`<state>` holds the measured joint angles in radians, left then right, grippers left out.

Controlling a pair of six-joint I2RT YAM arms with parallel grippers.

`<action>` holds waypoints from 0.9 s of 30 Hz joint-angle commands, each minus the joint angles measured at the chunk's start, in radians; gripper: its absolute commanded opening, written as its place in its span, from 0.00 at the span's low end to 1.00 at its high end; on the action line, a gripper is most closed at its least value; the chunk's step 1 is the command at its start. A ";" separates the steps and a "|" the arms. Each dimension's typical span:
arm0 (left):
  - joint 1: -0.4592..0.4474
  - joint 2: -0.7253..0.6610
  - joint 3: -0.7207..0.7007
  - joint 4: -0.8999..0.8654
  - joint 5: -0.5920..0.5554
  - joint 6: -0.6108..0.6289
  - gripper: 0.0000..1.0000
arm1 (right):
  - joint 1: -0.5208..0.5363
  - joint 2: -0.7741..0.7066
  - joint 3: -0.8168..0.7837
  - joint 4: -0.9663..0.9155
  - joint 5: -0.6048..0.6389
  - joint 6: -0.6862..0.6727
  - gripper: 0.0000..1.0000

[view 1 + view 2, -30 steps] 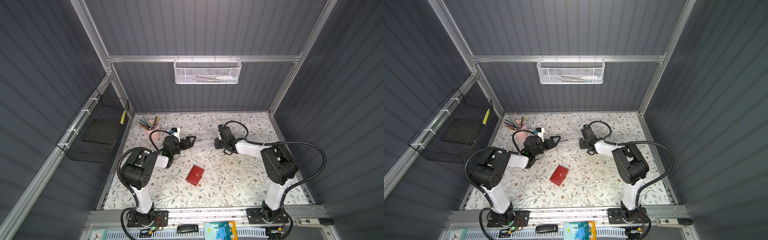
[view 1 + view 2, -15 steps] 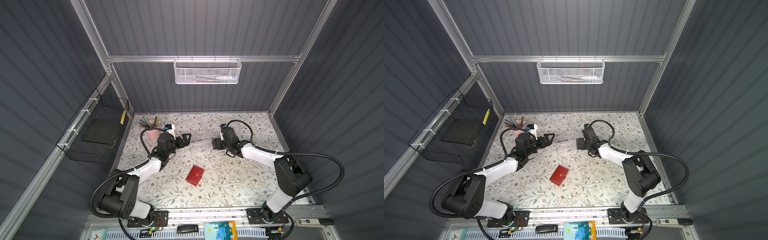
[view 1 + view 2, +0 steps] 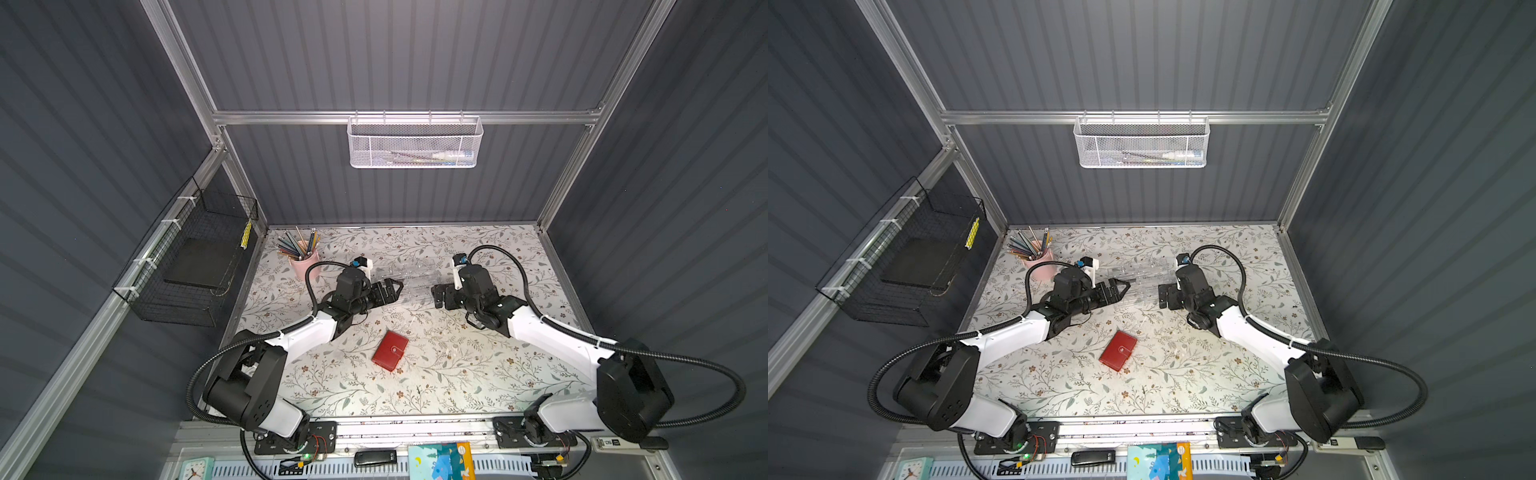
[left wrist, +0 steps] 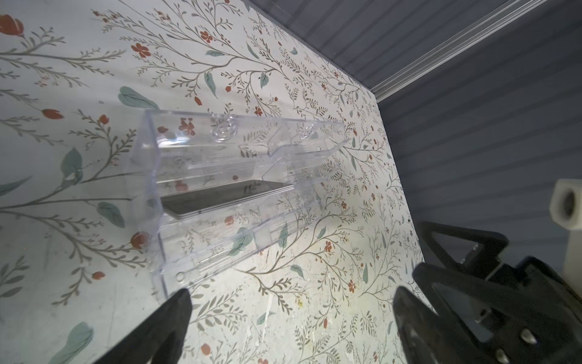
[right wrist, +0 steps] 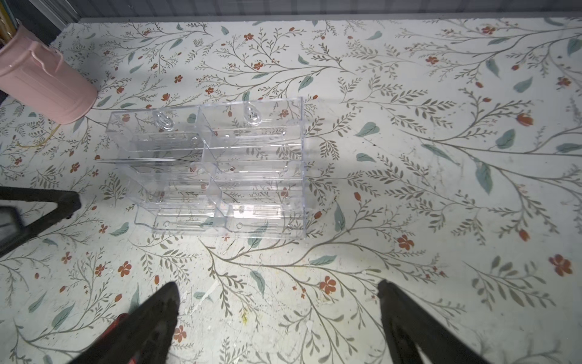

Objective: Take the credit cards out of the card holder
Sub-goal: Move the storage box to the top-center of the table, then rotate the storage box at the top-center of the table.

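The holder [image 3: 390, 350] [image 3: 1118, 350] lies closed on the table [image 3: 457, 374] toward the front edge. Bare table surrounds it, and both arms are well behind it. Whatever it holds is hidden. A thin dark stack of cards [image 4: 226, 197] sits in one compartment of the clear box [image 3: 415, 277]; their faces are unreadable. The left gripper [image 3: 395, 291] and right gripper [image 3: 438, 296] flank the box, jaws wide apart and empty.

clear glossy plastic box [image 4: 195, 151]; matt red leather-like card holder [image 3: 390, 350].
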<state>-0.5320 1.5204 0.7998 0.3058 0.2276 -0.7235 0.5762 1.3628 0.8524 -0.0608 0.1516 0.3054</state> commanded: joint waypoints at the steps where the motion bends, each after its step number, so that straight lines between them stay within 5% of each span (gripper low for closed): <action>1: -0.008 0.053 0.070 -0.001 -0.005 -0.026 1.00 | 0.004 -0.046 -0.026 -0.031 0.028 -0.017 0.99; 11: -0.009 0.196 0.221 -0.048 -0.031 0.000 1.00 | 0.005 -0.086 -0.069 0.001 0.041 -0.034 0.99; 27: -0.008 0.222 0.311 -0.165 -0.098 0.102 1.00 | 0.003 -0.034 -0.064 0.026 0.014 -0.033 0.99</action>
<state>-0.5362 1.7401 1.0931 0.1867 0.1455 -0.6621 0.5762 1.3148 0.7887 -0.0475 0.1749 0.2798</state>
